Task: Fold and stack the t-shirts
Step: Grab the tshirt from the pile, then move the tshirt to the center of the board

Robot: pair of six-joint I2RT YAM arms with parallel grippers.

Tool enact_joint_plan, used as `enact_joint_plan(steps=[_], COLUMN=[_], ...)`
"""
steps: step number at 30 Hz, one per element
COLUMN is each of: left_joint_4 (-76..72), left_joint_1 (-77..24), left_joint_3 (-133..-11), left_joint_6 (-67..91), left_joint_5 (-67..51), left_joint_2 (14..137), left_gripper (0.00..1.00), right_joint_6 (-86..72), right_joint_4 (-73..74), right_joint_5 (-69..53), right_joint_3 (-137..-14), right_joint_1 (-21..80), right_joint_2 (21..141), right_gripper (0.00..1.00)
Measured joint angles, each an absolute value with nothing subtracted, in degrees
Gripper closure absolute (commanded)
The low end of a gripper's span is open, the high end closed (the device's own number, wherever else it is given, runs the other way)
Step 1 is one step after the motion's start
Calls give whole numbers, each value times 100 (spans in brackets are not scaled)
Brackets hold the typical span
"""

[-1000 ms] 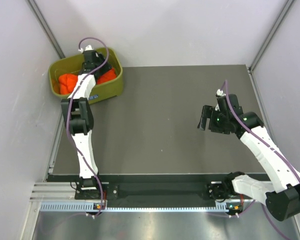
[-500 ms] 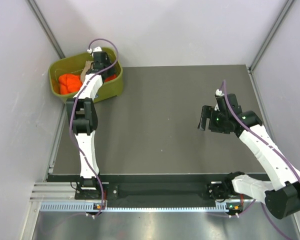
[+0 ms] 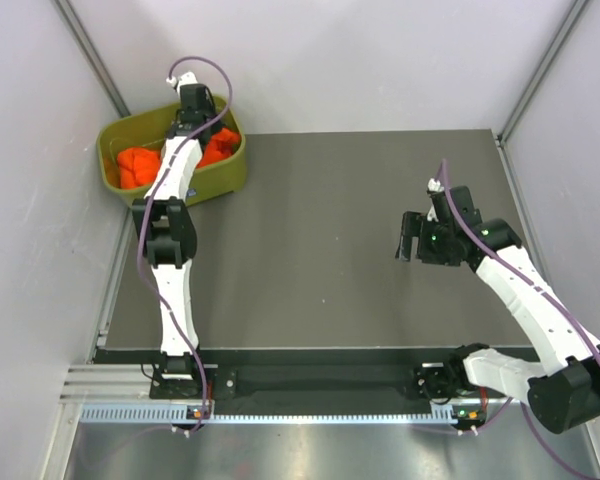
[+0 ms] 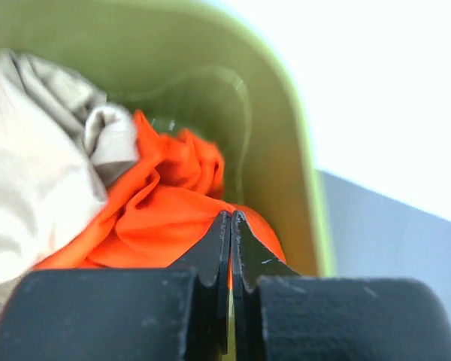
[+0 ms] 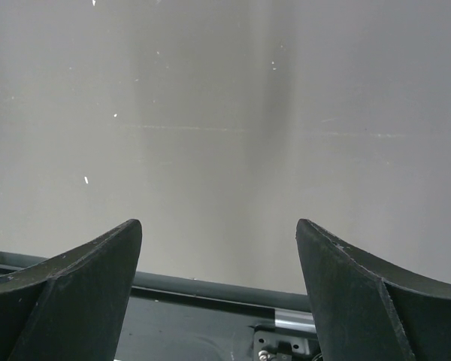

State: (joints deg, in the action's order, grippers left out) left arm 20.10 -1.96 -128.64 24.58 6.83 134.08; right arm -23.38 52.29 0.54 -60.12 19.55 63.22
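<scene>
Crumpled orange t-shirts (image 3: pixel 135 165) lie in the olive-green bin (image 3: pixel 115 130) at the table's back left. In the left wrist view an orange t-shirt (image 4: pixel 173 210) is bunched beside a beige t-shirt (image 4: pixel 37 173) against the bin wall (image 4: pixel 274 143). My left gripper (image 4: pixel 231 218) reaches down into the bin (image 3: pixel 194 132), its jaws pressed together at a fold of the orange fabric, a sliver of orange showing in the slit. My right gripper (image 3: pixel 410 237) hovers over the right half of the table, open wide (image 5: pixel 218 223) with only bare surface between its fingers.
The dark grey table (image 3: pixel 310 230) stretches between the two arms. Pale walls close in on the left, back and right. A metal rail (image 3: pixel 280 385) runs along the near edge by the arm bases.
My left arm has reached further toward the bin's back right corner and its jaws have closed from wide open to shut. The right arm has barely moved.
</scene>
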Motion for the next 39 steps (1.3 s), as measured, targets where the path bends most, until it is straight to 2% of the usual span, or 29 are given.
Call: enact_joint_plan(steps=[6, 11, 14, 19, 24, 25, 28, 29, 30, 33, 37, 39], left_joint_4=[2049, 1916, 1885, 1782, 1911, 1968, 2043, 2080, 2176, 2655, 3607, 3889], left_joint_1=[-198, -388, -836, -1848, -2585, -2805, -3151, -3183, -3197, -3205, -3205, -3197], left_joint_3=[-13170, -13235, -13218, -12580, -11166, -10849, -9950, -9629, -9306, -8735, -8573, -8580], left_joint_6=[2862, 3297, 3420, 3863, 4171, 4239, 4464, 4536, 4569, 4547, 4014, 3721], left_joint_5=[541, 257, 148, -368, -255, -235, -370, -414, -462, -440, 38, 410], left_joint_2=[12742, 11419, 10525, 8976, 7642, 7446, 7085, 7000, 6954, 6973, 7002, 7002], left_gripper=[100, 100, 100, 100, 100, 85, 60, 41, 35, 20, 18, 17], right_joint_6=[-2200, -2078, -1994, -1791, -1627, -1603, -1549, -1542, -1540, -1544, -1562, -1592], right_joint_4=[5210, 5137, 5046, 4928, 4908, 4901, 4895, 4893, 4890, 4884, 4792, 4644], right_joint_5=[-67, -311, -482, -784, -1118, -1188, -1332, -1363, -1380, -1433, -1699, -1929], right_joint_3=[-6014, -6012, -6012, -6012, -6012, -6012, -6012, -6012, -6012, -6012, -6012, -6012], right_joint_1=[1929, 1920, 1920, 1914, 1898, 1896, 1894, 1894, 1894, 1894, 1909, 1984], right_joint_2=[6322, 6318, 6318, 6318, 6396, 6438, 6595, 6641, 6670, 6707, 6884, 7120], right_gripper=[16, 16, 16, 16, 16, 16, 16, 16, 16, 16, 13, 6])
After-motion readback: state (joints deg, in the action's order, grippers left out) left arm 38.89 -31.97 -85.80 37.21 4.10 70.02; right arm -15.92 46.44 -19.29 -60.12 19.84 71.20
